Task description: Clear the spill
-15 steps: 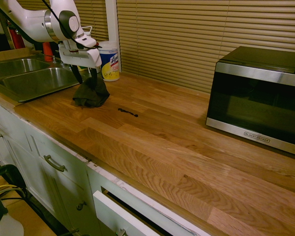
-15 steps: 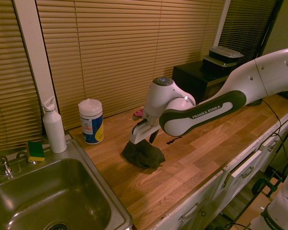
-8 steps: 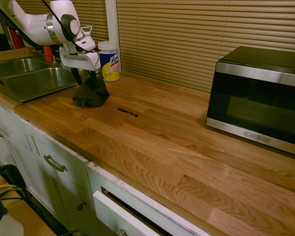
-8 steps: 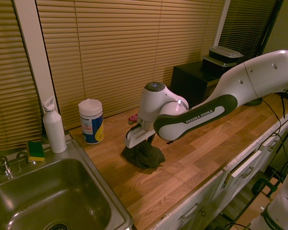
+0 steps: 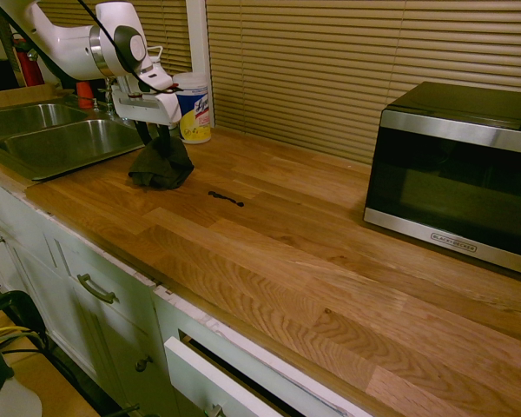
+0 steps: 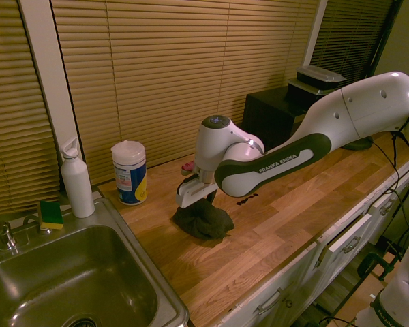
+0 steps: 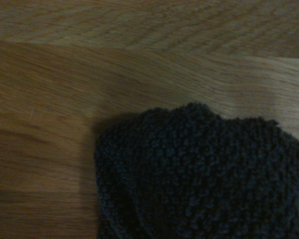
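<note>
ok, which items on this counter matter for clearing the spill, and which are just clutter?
Relevant:
- spill, black streak on the countertop
- dark cloth, wadded beside it
- gripper, at the cloth's top

Clutter:
- wipes canister
- microwave
- sink
- white bottle
- sponge

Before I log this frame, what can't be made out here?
- Whether the gripper fingers touch the dark grey knitted cloth wad: too dark in both exterior views.
- The thin black wavy spill: outside the wrist view; partly behind the arm in the second exterior view.
- Wipes canister label: too small.
</note>
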